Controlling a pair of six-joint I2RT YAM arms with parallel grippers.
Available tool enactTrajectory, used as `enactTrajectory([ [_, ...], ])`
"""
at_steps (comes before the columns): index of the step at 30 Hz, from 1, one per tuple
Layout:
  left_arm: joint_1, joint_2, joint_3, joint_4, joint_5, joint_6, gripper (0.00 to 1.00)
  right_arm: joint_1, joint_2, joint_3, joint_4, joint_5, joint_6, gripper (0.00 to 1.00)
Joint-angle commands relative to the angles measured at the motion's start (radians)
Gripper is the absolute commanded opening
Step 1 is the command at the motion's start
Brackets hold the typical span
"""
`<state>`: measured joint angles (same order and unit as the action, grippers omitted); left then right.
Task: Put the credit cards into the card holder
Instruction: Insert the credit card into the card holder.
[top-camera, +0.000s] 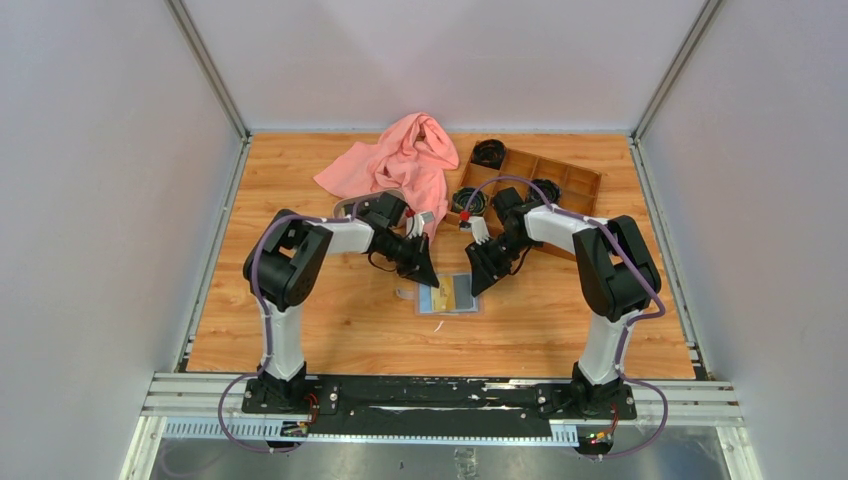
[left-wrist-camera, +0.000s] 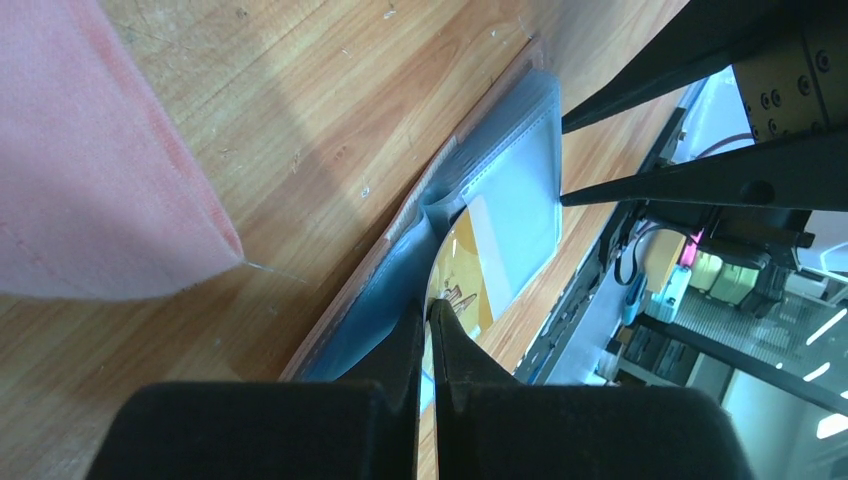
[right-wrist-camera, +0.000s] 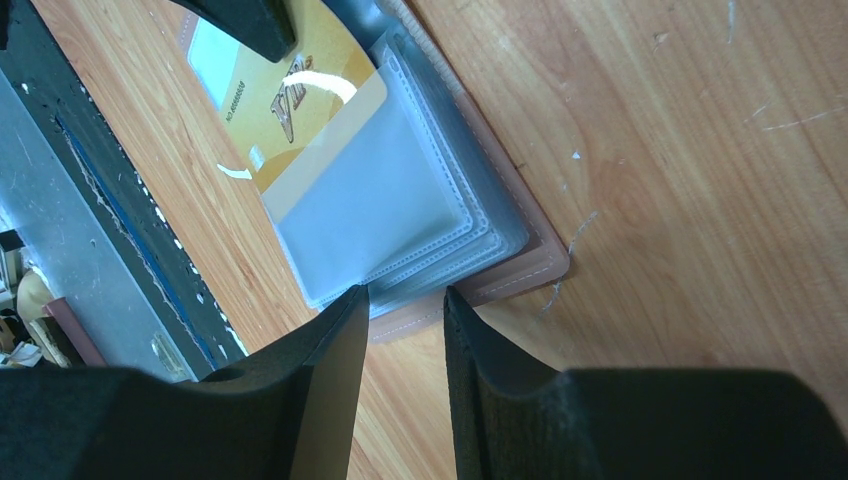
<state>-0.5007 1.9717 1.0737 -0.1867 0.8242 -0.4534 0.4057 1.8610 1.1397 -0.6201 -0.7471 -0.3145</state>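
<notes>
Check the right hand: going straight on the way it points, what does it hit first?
The card holder. The right hand, open, points at the near edge of its clear sleeves; the tips look almost on it, though depth is unclear.

- We see a gold-tan card with dark lettering;
- the holder shows us a tan-pink rim, pale stitching and grey-blue sleeves;
- we note a pink cloth; a brown box; an orange wood-grain table.
</notes>
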Motion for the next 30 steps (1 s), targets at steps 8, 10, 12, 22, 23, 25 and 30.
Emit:
enactTrajectory([
  [8, -0.036, 0.061, -0.017, 0.072, -0.024, -0.084, 0.00, 0.036, -0.004, 0.005, 0.017, 0.029, -0.019, 0.39],
  [10, -0.039, 0.058, -0.025, 0.106, -0.020, -0.113, 0.00, 0.036, -0.005, 0.005, 0.017, 0.029, -0.018, 0.39],
  [12, -0.043, 0.057, -0.030, 0.140, -0.015, -0.137, 0.00, 0.036, -0.004, 0.005, 0.017, 0.028, -0.018, 0.39],
  [22, -0.053, 0.031, -0.039, 0.165, -0.047, -0.158, 0.18, 0.036, -0.010, 0.005, 0.016, 0.031, -0.020, 0.41],
  [23, -0.053, 0.023, -0.042, 0.165, -0.054, -0.157, 0.24, 0.036, -0.010, 0.005, 0.016, 0.031, -0.020, 0.42],
  [25, -0.052, 0.008, -0.046, 0.159, -0.062, -0.154, 0.29, 0.036, -0.011, 0.005, 0.016, 0.032, -0.020, 0.42],
  [30, -0.050, -0.028, -0.062, 0.134, -0.096, -0.135, 0.31, 0.036, -0.012, 0.005, 0.016, 0.032, -0.020, 0.42],
])
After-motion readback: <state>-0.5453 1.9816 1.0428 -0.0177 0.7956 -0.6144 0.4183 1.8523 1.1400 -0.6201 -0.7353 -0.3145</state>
